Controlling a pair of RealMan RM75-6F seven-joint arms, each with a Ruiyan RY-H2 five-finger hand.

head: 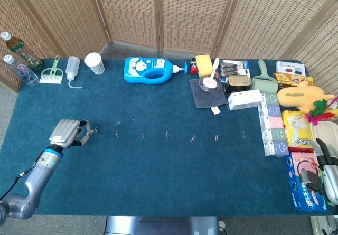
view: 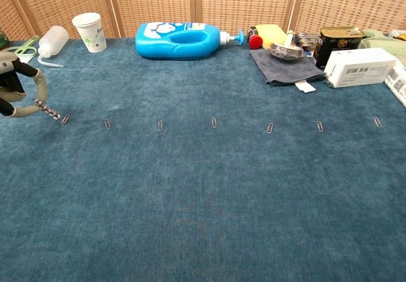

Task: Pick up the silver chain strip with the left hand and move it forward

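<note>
The silver chain strip (view: pixel 49 110) is short and beaded, and it sticks out to the right from the fingertips of my left hand (view: pixel 16 92). In the chest view its free end slopes down close to the blue cloth, beside the leftmost paper clip (view: pixel 65 119). The head view shows the same left hand (head: pixel 66 133) at the table's near left, pinching the chain strip (head: pixel 91 131). My right hand (head: pixel 328 174) lies at the far right edge over the packets, holding nothing, its dark fingers stretched out.
A row of paper clips (head: pixel 167 134) crosses the middle of the blue cloth (head: pixel 158 177). Along the back stand a blue detergent bottle (head: pixel 150 69), a paper cup (head: pixel 95 63), a squeeze bottle (head: pixel 73 68) and a small brush (head: pixel 52 74). Boxes and packets (head: pixel 274 124) crowd the right side.
</note>
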